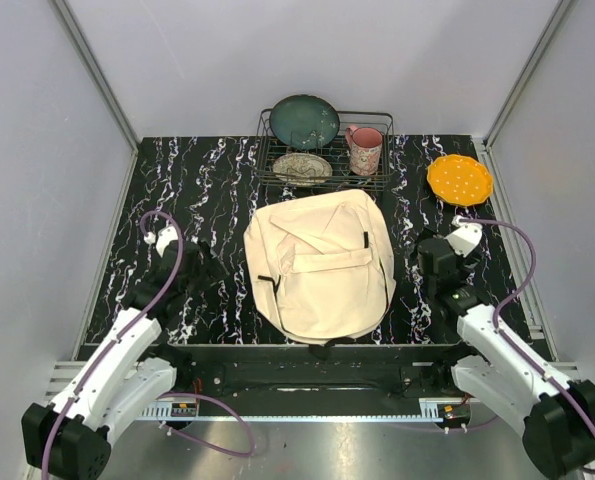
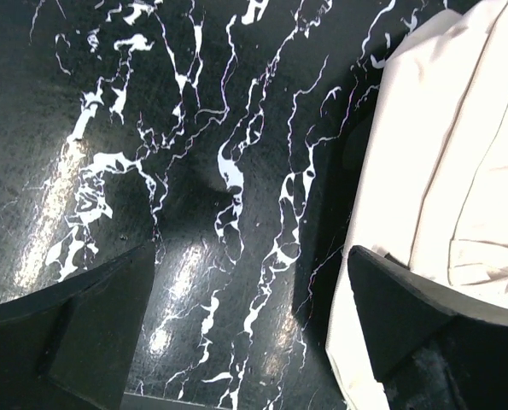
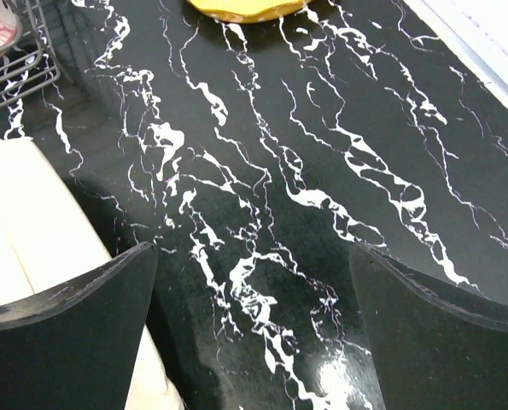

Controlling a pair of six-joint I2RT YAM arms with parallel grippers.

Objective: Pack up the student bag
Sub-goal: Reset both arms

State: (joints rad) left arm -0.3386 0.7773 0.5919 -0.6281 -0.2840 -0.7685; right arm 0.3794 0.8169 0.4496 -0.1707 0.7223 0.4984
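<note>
The student bag (image 1: 320,265) is a large cream canvas backpack lying flat in the middle of the black marbled table, front pocket up. Its left edge shows in the left wrist view (image 2: 441,171) and its right edge in the right wrist view (image 3: 32,222). My left gripper (image 1: 199,262) is open and empty, low over bare table just left of the bag (image 2: 249,290). My right gripper (image 1: 433,262) is open and empty over bare table just right of the bag (image 3: 254,299).
A black wire rack (image 1: 377,178) stands behind the bag, holding a dark green plate (image 1: 304,121), a patterned plate (image 1: 302,167) and a pink mug (image 1: 365,150). An orange dotted plate (image 1: 459,179) lies at the back right; its edge shows in the right wrist view (image 3: 241,8).
</note>
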